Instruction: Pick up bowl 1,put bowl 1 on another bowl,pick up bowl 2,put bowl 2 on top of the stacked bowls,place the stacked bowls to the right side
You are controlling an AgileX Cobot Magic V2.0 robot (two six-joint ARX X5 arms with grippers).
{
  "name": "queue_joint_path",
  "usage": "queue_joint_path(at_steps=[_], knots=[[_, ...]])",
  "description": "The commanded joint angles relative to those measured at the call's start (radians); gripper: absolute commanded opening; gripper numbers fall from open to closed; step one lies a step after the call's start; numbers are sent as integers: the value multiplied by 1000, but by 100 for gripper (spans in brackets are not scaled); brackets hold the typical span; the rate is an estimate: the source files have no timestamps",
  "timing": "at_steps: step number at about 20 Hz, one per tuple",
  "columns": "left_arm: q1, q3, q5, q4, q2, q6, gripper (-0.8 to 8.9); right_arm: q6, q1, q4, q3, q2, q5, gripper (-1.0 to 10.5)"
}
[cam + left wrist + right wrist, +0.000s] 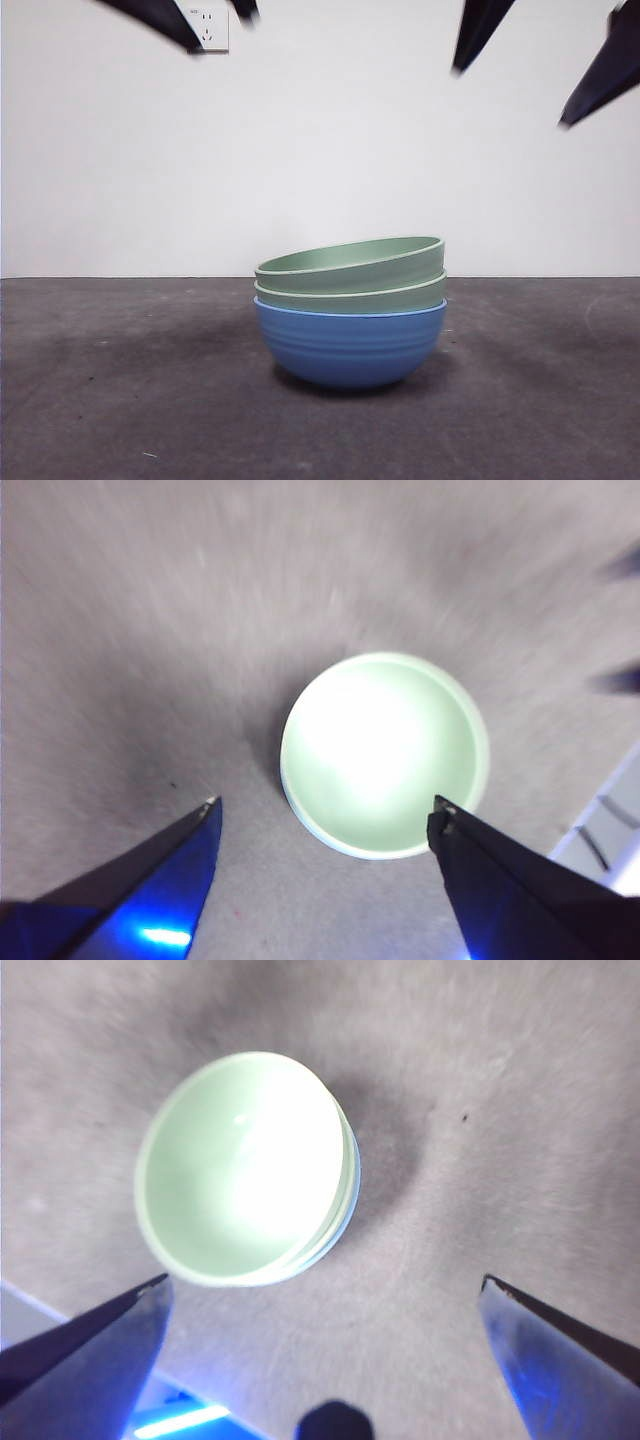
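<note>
The stacked bowls stand mid-table in the front view. The blue bowl (350,345) is at the bottom, with a pale green bowl (350,294) nested in it. A second pale green bowl (350,262) lies on top, tilted with its right side higher. Both wrist views look down into the top green bowl (385,752) (245,1168). My left gripper (325,815) hangs open high above the stack, holding nothing. My right gripper (325,1285) is also open and empty, well above the stack. In the front view only black arm tips (165,22) (600,70) show at the top corners.
The dark grey table (120,400) runs back to a white wall with a power socket (208,25). A white frame (610,830) shows past the table edge in the left wrist view. A pale strip (40,1310) borders the table in the right wrist view.
</note>
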Motion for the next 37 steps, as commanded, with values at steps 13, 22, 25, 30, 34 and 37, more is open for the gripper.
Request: queue_joint_path(at_steps=[13,22,25,30,34,37], knots=[[-3,-1,-2,-125,-311,-37,352,126,0,176,-2,455,-90,500],[-3,-1,-2,-133,-311,-37,351,133,1,201,-2,500,-107,87],[-3,-1,-2,-133,-311,-37,351,133,2,201,-2,500,-107,-15],[-3,-1,-2,-134,-311,-37,351,130,2,204,-2,498,-107,-12],[-3,-1,-2,-145,-311,-37,351,128,-9,243,-2,457,-107,-12],[-3,-1,-2,-145,-311,-37,351,116,-71,246,19,436,-107,-12]])
